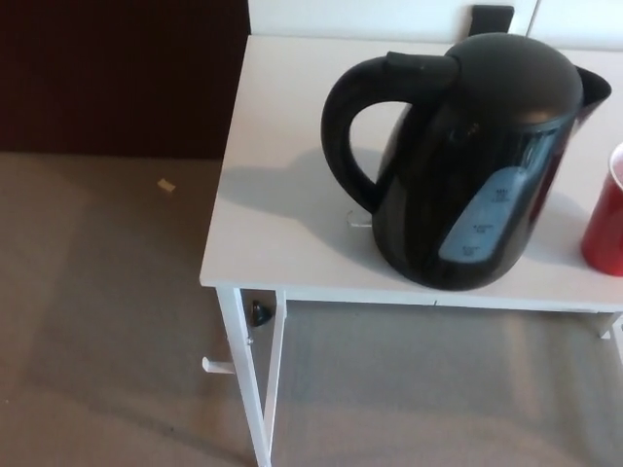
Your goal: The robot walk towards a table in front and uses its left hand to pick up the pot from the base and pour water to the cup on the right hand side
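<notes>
Black and glossy, the pot (467, 165) is standing upright near the front edge of the white table (282, 214) in the head view, filling much of the right half of the picture. Its looped handle (346, 126) is pointing toward picture left, and its spout (594, 88) is pointing right, toward the cup. A pale blue water-level window (482, 219) is showing on the side facing the camera. Whether a base is lying under the pot cannot be told, since the body is hiding whatever is beneath it.

Just to the right of the pot, the red cup (605, 219) is sitting on the same table, cut off by the picture's right edge, so only its left part is showing. It is standing near the pot but apart from it.

White metal legs (248, 389) are running down from the table's front left corner to a grey carpeted floor (107, 321). A small tan scrap (166, 184) is lying on the floor well to the left of the table, below a dark wall (117, 68).

Neither robot hand is appearing anywhere in this view, so nothing can be said about how either one is set or whether it is holding anything.
</notes>
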You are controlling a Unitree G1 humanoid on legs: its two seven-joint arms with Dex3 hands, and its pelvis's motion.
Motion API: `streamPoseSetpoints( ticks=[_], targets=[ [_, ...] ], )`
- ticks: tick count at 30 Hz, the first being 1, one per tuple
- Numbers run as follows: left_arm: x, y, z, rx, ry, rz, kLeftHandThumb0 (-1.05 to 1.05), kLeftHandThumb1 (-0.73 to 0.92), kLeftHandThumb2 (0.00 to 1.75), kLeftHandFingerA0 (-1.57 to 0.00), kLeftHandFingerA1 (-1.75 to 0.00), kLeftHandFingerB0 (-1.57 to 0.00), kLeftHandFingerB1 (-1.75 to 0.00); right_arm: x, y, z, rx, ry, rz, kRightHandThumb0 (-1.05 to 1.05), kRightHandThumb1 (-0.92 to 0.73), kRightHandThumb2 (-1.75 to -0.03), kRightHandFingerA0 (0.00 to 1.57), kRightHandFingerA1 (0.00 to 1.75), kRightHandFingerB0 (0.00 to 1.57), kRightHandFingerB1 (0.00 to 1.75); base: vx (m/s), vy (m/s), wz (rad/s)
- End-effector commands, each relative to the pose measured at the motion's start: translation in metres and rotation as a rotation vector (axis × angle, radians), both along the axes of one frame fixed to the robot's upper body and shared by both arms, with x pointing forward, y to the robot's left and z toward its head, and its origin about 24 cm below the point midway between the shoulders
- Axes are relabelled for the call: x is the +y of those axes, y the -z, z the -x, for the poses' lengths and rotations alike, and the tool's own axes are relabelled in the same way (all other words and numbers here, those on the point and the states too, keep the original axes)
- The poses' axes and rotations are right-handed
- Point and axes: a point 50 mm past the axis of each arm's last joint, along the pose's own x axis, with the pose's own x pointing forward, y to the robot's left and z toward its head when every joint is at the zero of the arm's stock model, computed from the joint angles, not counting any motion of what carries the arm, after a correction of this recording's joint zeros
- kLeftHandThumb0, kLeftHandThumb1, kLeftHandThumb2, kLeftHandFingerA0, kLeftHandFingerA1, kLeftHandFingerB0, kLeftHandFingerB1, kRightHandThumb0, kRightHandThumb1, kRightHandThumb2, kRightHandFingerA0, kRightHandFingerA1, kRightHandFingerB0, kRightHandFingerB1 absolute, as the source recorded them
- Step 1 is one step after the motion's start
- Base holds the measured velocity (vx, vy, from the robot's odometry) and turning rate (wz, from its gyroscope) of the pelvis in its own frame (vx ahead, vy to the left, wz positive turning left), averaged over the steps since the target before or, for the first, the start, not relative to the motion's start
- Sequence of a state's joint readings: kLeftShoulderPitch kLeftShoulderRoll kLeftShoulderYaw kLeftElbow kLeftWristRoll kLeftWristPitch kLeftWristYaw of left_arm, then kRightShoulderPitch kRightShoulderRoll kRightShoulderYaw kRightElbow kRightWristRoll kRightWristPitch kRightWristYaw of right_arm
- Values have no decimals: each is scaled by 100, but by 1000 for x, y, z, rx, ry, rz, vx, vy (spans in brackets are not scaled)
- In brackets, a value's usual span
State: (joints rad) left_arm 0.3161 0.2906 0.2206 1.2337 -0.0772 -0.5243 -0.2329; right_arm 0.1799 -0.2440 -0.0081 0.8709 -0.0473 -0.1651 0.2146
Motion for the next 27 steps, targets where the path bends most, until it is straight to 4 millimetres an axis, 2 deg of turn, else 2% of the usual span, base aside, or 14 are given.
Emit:
streamPoseSetpoints(
  ticks=[1,4,5,14,17,18,19,21,22,23,24,27],
  targets=[
    [5,-2,-4,-3,14,-35,-33,47,65,-55,-47,-41,-43,-6,-3,-3,-11,-13,26,-35,-62,-58,62,51,38,40,-22,0,9],
    [4,-2,-8,-10,17,-37,-33,46,66,-56,-48,-40,-43,-7,-4,-7,-15,-13,28,-34,-62,-58,62,51,38,41,-42,-107,6],
    [4,-2,-8,-12,19,-35,-25,54,57,-60,-41,-44,-36,-7,-4,-7,-15,-9,28,-32,-63,-58,64,52,40,42,-31,-170,3],
    [4,-3,-8,-22,25,-45,-25,54,57,-60,-41,-46,-37,-7,-4,-7,-13,-24,46,-34,-61,-58,65,50,41,41,-6,-286,9],
    [3,-3,-15,-33,32,-32,-26,55,57,-59,-41,-43,-36,-7,-5,-14,-20,-20,30,-32,-65,-59,60,50,40,41,14,-140,5],
    [3,-3,-15,-31,33,-33,-26,55,57,-59,-41,-43,-36,-7,-5,-14,-20,-24,31,-32,-65,-59,60,50,40,41,-7,-101,-2],
    [4,-2,-15,-26,28,-36,-33,46,66,-55,-49,-39,-43,-7,-5,-14,-20,-34,38,-32,-65,-59,60,51,41,43,-11,-82,6],
    [4,-2,-15,-26,28,-36,-33,46,66,-55,-49,-39,-43,-7,-5,-14,-21,-35,38,-32,-65,-59,60,51,41,43,0,0,0],
    [3,-2,-17,-34,36,-40,-25,54,57,-61,-42,-44,-37,-8,-6,-18,-25,-44,46,-31,-63,-58,60,53,41,43,0,0,0],
    [2,-3,-21,-47,48,-45,-25,54,57,-61,-42,-44,-37,-8,-7,-22,-31,-58,59,-31,-63,-58,60,53,41,43,19,58,-11],
    [3,-3,-22,-51,40,-38,-36,46,68,-56,-50,-40,-44,-8,-7,-24,-31,-63,62,-32,-63,-58,62,54,43,44,12,110,-6],
    [4,-3,-23,-46,36,-34,-36,46,68,-55,-50,-39,-44,-7,-6,-23,-29,-63,61,-33,-63,-58,63,54,43,43,93,137,4]
  ],
)
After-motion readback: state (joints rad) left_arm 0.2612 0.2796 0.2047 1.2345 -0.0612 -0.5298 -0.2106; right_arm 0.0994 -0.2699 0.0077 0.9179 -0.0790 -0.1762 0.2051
